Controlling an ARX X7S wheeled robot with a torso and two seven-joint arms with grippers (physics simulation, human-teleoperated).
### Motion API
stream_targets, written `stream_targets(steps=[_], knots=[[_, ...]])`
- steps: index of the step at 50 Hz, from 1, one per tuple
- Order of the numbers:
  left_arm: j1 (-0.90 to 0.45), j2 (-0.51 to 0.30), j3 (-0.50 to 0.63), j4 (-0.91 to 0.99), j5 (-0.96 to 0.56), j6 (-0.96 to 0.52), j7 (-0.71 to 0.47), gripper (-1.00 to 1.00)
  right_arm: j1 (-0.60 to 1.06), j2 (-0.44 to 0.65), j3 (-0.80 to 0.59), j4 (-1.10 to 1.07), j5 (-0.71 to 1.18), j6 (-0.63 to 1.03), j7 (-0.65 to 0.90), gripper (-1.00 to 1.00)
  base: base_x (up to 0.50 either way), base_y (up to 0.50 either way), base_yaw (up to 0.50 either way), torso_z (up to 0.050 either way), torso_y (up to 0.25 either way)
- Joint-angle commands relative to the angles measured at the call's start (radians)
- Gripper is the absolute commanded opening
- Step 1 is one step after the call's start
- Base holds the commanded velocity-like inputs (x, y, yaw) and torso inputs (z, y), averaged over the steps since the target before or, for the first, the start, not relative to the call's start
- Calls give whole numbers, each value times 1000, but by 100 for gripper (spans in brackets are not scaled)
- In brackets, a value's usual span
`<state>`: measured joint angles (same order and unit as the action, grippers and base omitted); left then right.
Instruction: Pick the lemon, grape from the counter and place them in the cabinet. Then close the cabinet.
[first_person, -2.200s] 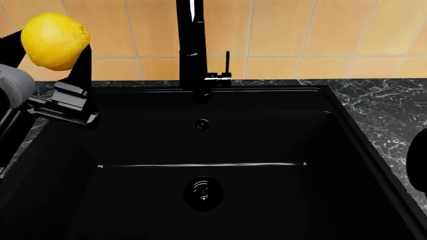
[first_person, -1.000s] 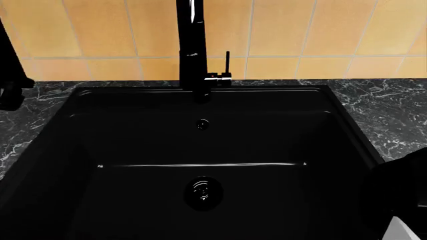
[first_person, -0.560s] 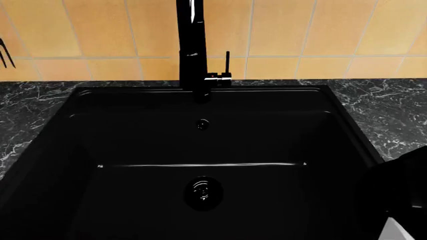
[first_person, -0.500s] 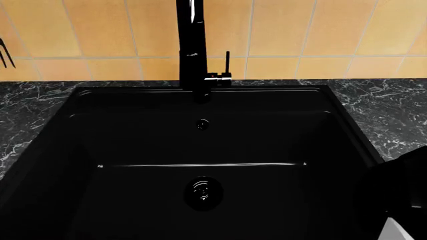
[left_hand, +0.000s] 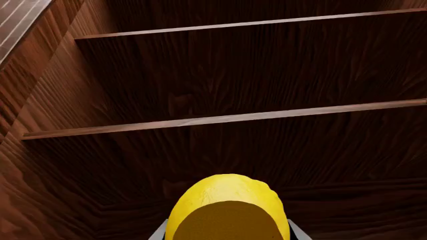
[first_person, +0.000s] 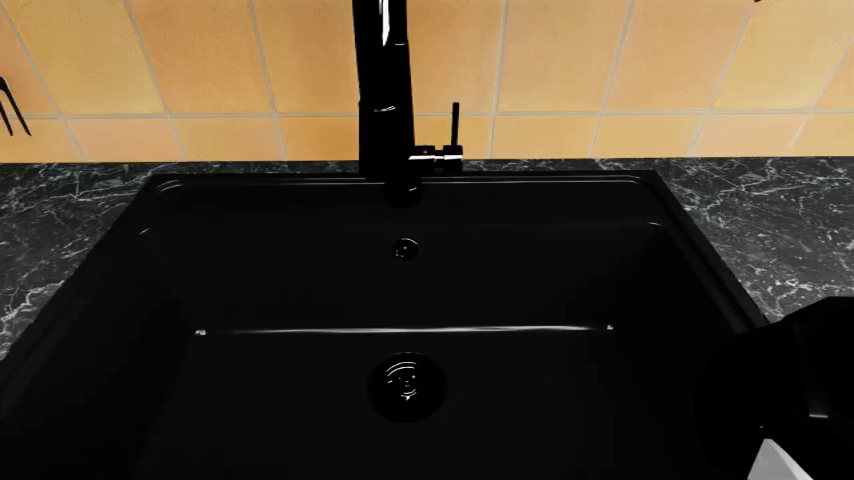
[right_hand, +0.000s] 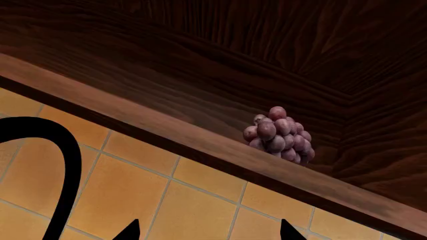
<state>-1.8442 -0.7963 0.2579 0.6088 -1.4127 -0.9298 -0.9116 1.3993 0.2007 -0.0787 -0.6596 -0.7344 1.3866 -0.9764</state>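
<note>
The bright yellow lemon (left_hand: 227, 202) fills the near part of the left wrist view, with my left gripper (left_hand: 225, 236) shut on it and a grey finger (left_hand: 159, 233) showing at each side. It hangs in front of the open dark-wood cabinet (left_hand: 220, 119), facing its shelves. The purple-pink grape (right_hand: 279, 135) bunch lies on the cabinet's lowest board (right_hand: 167, 130), near the inner corner. My right gripper (right_hand: 208, 232) is open and empty, below the grape and apart from it, over the orange tiles. The head view shows the counter (first_person: 787, 230) with neither fruit on it.
A glossy black sink (first_person: 400, 300) with a tall black faucet (first_person: 384, 90) fills the head view. Part of my right arm (first_person: 787, 400) shows at its lower right. The faucet's curve (right_hand: 63, 165) also crosses the right wrist view. A fork-like utensil (first_person: 11, 105) hangs on the left wall.
The left arm has lifted the lemon up out of the head view. The right arm's dark bulk at the lower right has shifted slightly.
</note>
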Motion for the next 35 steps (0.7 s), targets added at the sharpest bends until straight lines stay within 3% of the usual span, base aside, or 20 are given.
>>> stream_targets(steps=[1, 15, 27, 35], knots=[[-138, 69, 73, -136, 118, -14, 60, -100, -15, -11, -3, 6, 7, -12, 5, 100, 0, 0, 0, 0, 0], [-141, 128, 201, -336, 349, 73, 239, -100, -20, -25, -4, 15, 16, -19, 14, 100, 0, 0, 0, 0, 0], [-261, 186, 291, -491, 495, 121, 363, -100, -40, -34, 7, 15, 24, -29, 27, 100, 0, 0, 0, 0, 1], [-257, 197, 307, -512, 525, 145, 380, -100, -36, -32, -14, 19, 15, -17, 31, 100, 0, 0, 0, 0, 0]])
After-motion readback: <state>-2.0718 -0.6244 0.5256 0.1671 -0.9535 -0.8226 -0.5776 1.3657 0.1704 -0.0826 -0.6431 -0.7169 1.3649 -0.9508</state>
